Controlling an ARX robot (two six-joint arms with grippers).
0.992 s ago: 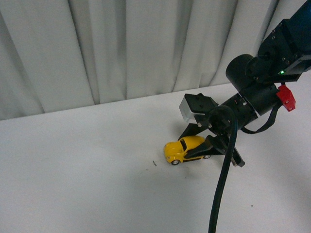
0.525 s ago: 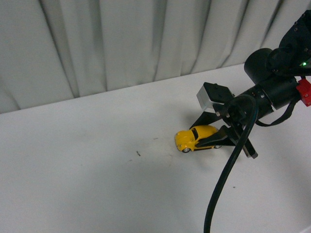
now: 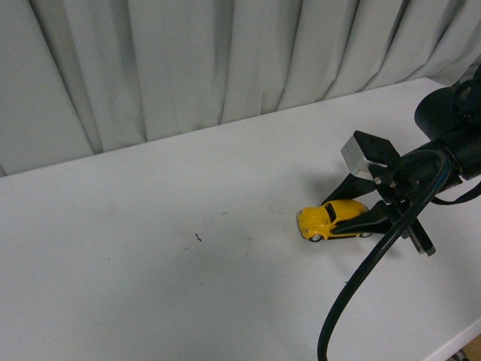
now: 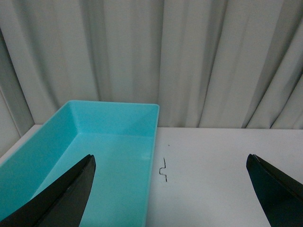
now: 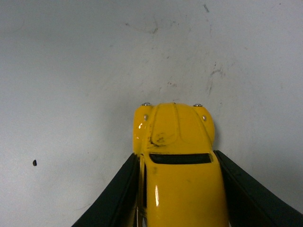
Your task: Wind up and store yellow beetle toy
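Gripping the car (image 3: 322, 219) by its sides, the right gripper (image 3: 336, 216) is closed on it. In the right wrist view one black finger (image 5: 118, 196) presses each flank, and the roof fills the gap between them. One rounded end of the car sticks out past the fingertips, pointing away from the wrist. It has small silver studs (image 5: 147, 103) at its edge and a black scuff (image 5: 158, 137) on the yellow paint just ahead of a dark window (image 5: 180, 159).

In the front view the wheels are down at the white table (image 3: 135, 293), with a shadow right below. Whether they bear on it or hang just above, I cannot tell. A grey block (image 3: 366, 153) sits on top of the gripper behind the fingers, and a thick black cable (image 3: 359, 289) loops down from the wrist toward the table's near edge. Out beyond the car's free end, well apart from it, a tiny dark speck (image 3: 198, 238) lies on the table. A pale pleated curtain (image 3: 165, 68) hangs along the far edge.

The left gripper (image 4: 169, 161) is spread wide and holds nothing, and both of its dark fingertips show in its wrist view. Ahead of it, on the side of one finger, stands a teal bin (image 4: 113, 120) with its far end against the curtain. Just beside the bin's wall, about midway between the fingers, a small bent dark mark (image 4: 164, 171) lies on the table.
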